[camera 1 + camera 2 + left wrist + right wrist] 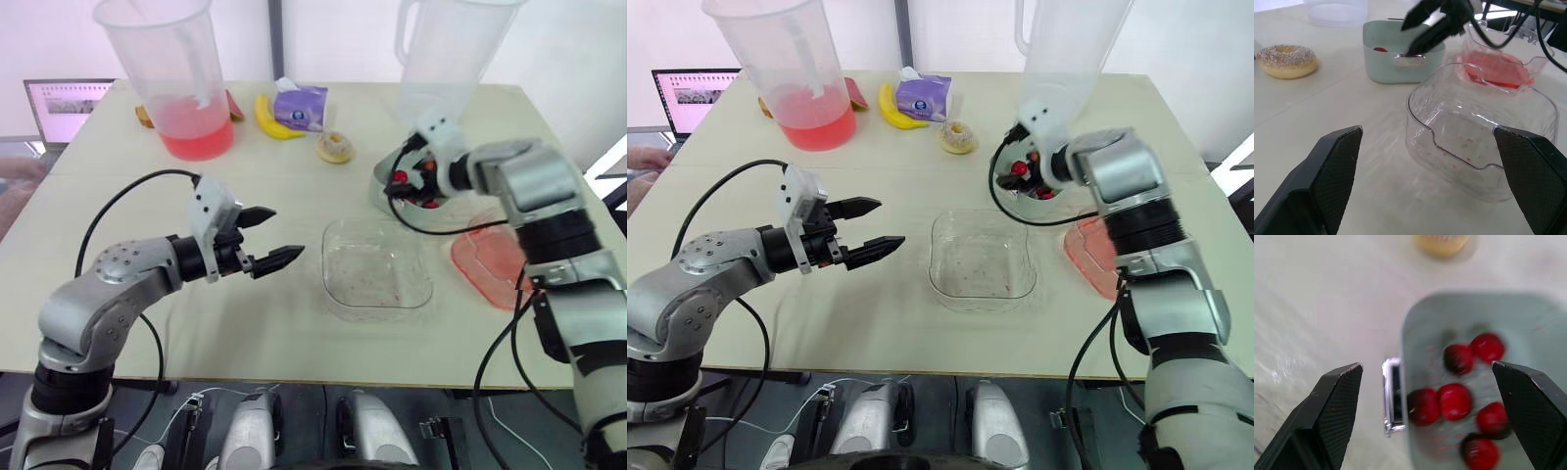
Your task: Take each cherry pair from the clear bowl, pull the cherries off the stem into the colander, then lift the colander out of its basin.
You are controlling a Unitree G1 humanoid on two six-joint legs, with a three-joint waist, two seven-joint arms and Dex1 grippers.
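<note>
the clear bowl [377, 266] sits mid-table and looks empty, only reddish specks on its floor, so the stemming seems done and the lift is probably the next step. the mint colander [1420, 333] stands just beyond the bowl on the robot's right, with loose cherries [1454, 401] lying inside. the right pincer [1426, 366] hangs directly above its bowl-facing wall, released, fingers spread wide and grasping nothing. a small metal handle [1391, 396] lies flat against that wall, its long axis running along the rim, between and below the two fingers. so the grip target lies straight down from this pincer, and the right arm is by far the nearer. the left pincer [286, 232] is also released and empty, near the bowl's opposite side, well apart from the colander. where colander ends and basin begins cannot be made out. from the head views the right arm covers much of the colander, and any handle on its far wall is hidden.
</note>
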